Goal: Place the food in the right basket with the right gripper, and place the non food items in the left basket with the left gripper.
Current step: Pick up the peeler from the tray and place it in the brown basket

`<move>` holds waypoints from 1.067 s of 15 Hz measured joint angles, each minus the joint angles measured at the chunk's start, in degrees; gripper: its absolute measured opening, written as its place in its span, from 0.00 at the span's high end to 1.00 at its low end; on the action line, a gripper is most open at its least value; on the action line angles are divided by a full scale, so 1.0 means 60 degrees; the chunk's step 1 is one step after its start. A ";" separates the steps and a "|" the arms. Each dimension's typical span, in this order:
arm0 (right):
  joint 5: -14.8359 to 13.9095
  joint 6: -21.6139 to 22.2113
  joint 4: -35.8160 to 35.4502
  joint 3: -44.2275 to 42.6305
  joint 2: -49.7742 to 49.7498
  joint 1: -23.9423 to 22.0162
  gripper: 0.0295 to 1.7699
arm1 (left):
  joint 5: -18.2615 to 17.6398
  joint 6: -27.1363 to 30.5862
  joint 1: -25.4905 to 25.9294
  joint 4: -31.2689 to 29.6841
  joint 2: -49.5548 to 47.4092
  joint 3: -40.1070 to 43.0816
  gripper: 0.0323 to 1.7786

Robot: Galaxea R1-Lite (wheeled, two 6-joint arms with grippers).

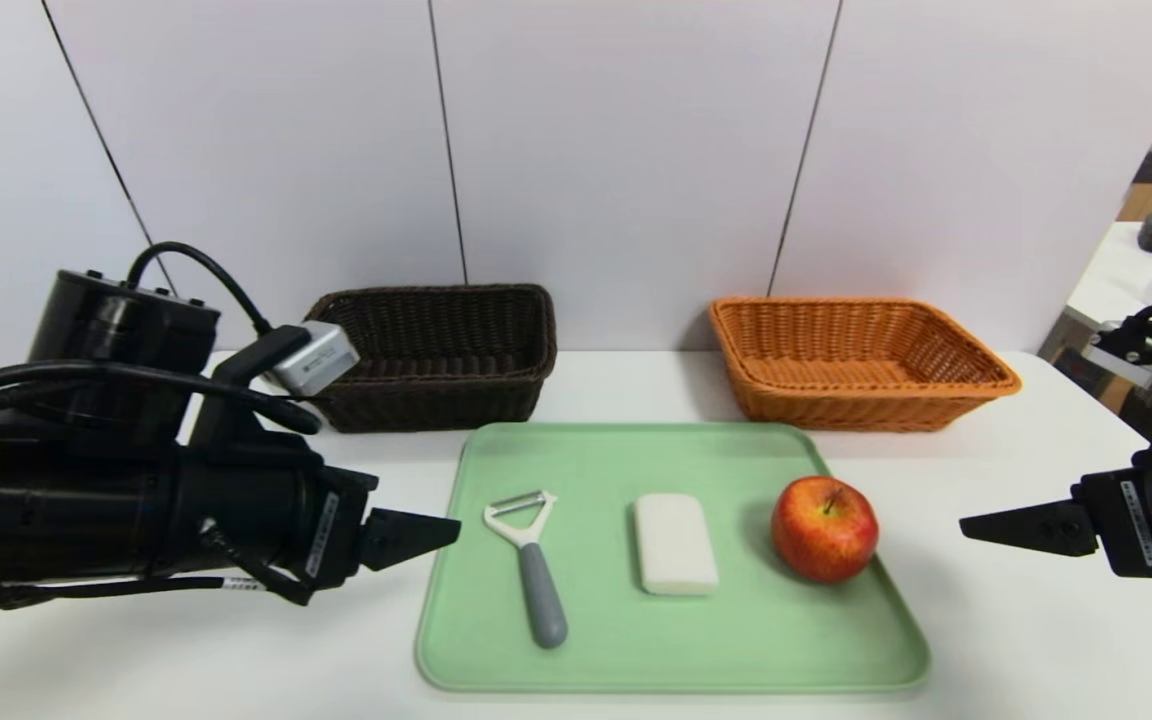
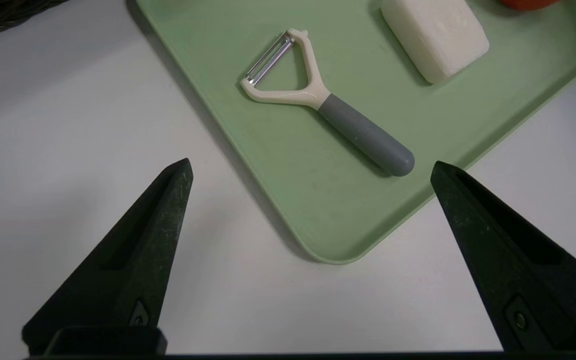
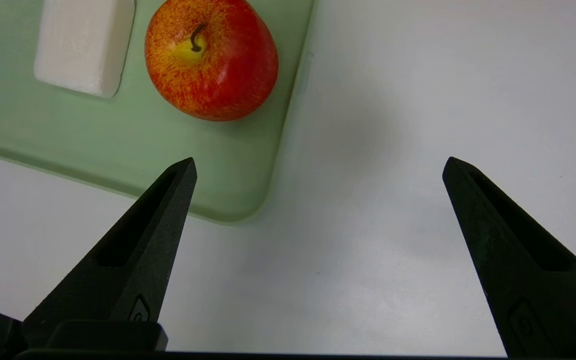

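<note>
Apple (image 1: 824, 528), soap (image 1: 675, 543) and peeler (image 1: 528, 560) lie untouched on the green tray (image 1: 636, 660). Left hand (image 2: 310, 167), jaws wide and empty, hovers over the counter (image 1: 1036, 640) at the tray's 9 o'clock; right hand (image 3: 318, 165), equally wide and empty, waits at 3 o'clock. Dark basket (image 1: 441, 350) sits at 11 o'clock, orange basket (image 1: 856, 360) at 1. Risks: the round apple may roll from a pinch; the flat peeler may slip.
</note>
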 joint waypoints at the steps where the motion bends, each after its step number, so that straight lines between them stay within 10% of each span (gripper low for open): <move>1: -0.0059 0.0004 -0.0010 -0.0037 0.0114 0.0069 0.04 | 0.0447 -0.0441 -0.0451 0.0000 0.0221 -0.0195 0.05; 7: -0.0656 0.0146 -0.0010 -0.0073 0.0412 0.0522 0.04 | 0.3960 -0.3078 -0.2477 0.0321 0.1562 -0.1394 0.05; 16: -0.0900 0.0169 0.0018 0.0020 0.0449 0.0740 0.04 | 0.5382 -0.6626 -0.3629 0.2832 0.3556 -0.3576 0.05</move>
